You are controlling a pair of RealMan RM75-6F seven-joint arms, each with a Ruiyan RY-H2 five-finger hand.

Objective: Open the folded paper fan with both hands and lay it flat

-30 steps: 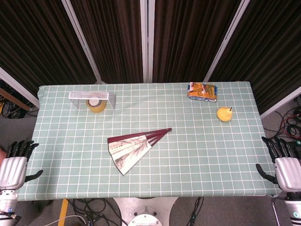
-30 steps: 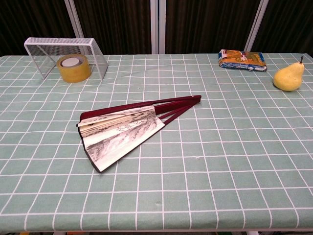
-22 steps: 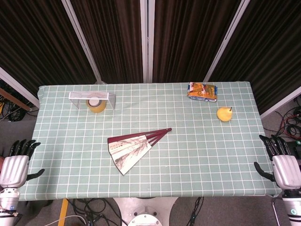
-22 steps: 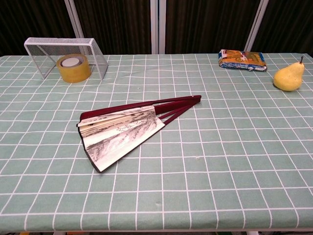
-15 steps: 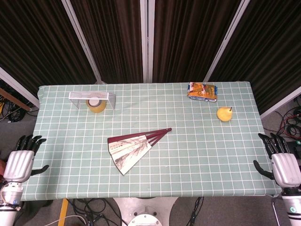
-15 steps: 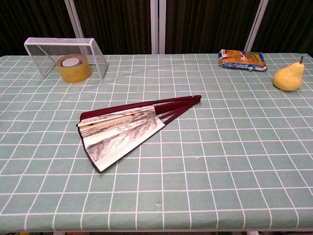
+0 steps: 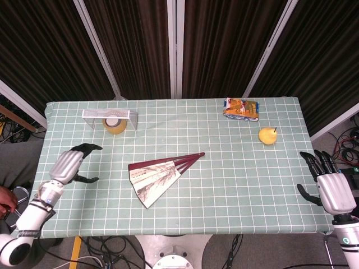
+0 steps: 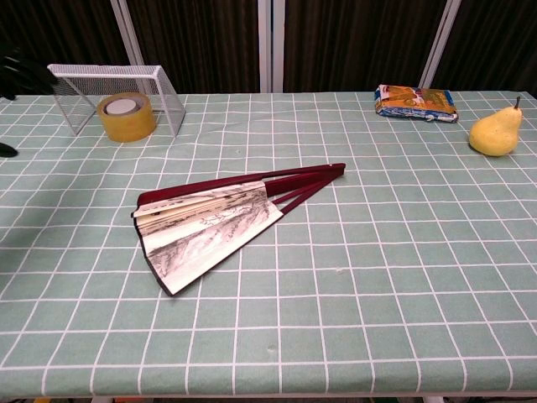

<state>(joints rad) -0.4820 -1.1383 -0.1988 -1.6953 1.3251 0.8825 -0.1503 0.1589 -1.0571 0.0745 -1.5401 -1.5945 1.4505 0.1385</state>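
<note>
From the head view, your paper fan (image 7: 160, 175) lies near the table's middle, only partly spread with its pivot pointing to 2 o'clock, so most of the opening and the laying flat is left; your left hand (image 7: 72, 163) hovers at its 9 o'clock with fingers apart and empty, and your right hand (image 7: 328, 188) waits off the table's (image 7: 241, 185) 3 o'clock edge, fingers spread, holding nothing. From the chest view you can count one fan, one tape roll (image 8: 127, 116) under one wire rack (image 8: 113, 87) at 10 o'clock, one snack packet (image 8: 416, 102) and one pear (image 8: 496, 132) at 2 o'clock.
</note>
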